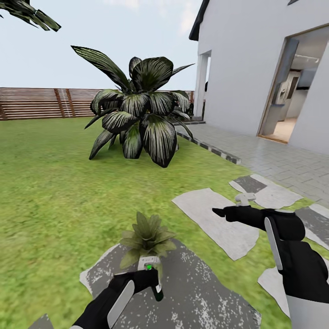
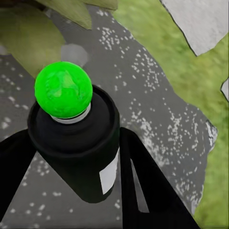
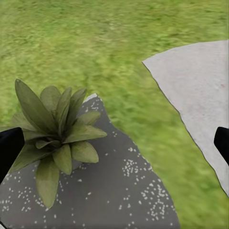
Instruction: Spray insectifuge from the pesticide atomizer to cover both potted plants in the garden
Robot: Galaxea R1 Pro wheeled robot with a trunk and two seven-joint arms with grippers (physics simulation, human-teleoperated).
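My left gripper [image 1: 153, 278] is shut on the pesticide atomizer [image 1: 155, 283], a dark bottle with a bright green spray head and a white label. In the left wrist view the atomizer [image 2: 76, 143] stands between the two black fingers [image 2: 143, 191], green head up. Just beyond it, one potted plant [image 1: 147, 235], a small rosette of pointed green leaves, sits on a dark speckled slab [image 1: 205, 292]. My right gripper [image 1: 227, 211] hovers open to the plant's right, above a pale slab. Its wrist view looks down on the potted plant [image 3: 52, 129], with the open right gripper [image 3: 115, 144] empty.
A large dark-leaved shrub [image 1: 137, 114] grows from the lawn [image 1: 55, 192] ahead. Pale stepping slabs [image 1: 214, 214] and grey paving [image 1: 274, 160] lie to the right, by the white house wall and open doorway [image 1: 292, 91]. A brown slat fence [image 1: 45, 103] closes the back.
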